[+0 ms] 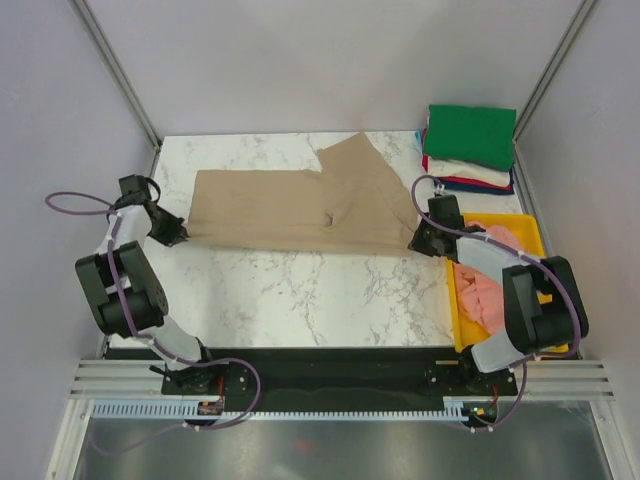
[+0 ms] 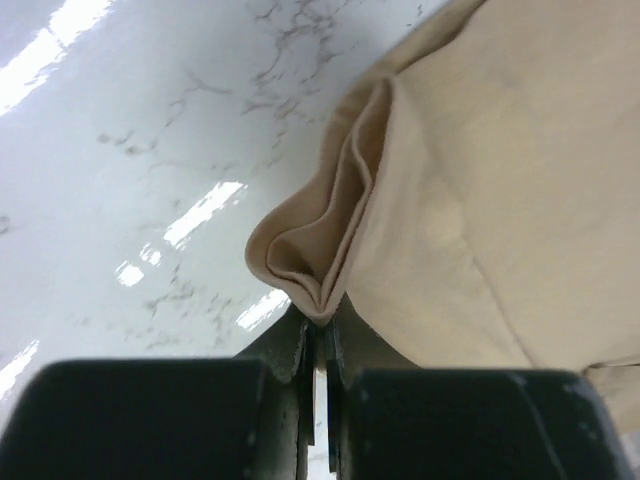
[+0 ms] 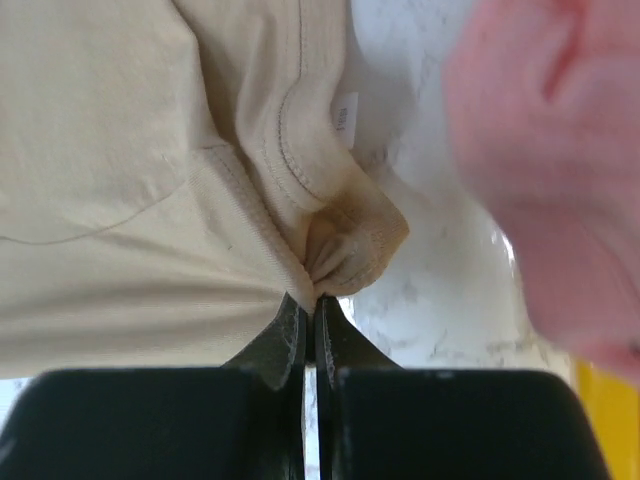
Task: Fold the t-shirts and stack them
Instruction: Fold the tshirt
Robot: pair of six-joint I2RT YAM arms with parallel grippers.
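Tan t-shirt (image 1: 300, 205): lying flat across the far half of the marble table (image 1: 300, 290). My left gripper (image 1: 180, 238) is clenched on its left edge, and my right gripper (image 1: 416, 243) is clenched on its collar end. Stack of folded t-shirts (image 1: 470, 140), green topmost: far right corner. Pink t-shirt (image 1: 480, 290): heaped in the yellow tray (image 1: 528, 228), right side.

Pink soft fabric t-shirt (image 3: 540, 170) blurred and cut off at right wrist view's edge, partly behind right arm (image 1: 500, 262) from above; white collar label (image 3: 344, 115) on tan fabric t-shirt (image 3: 120, 180) unreadable; stacked shirts (image 1: 470, 172) under folded green t-shirt (image 1: 470, 133) mostly covered.
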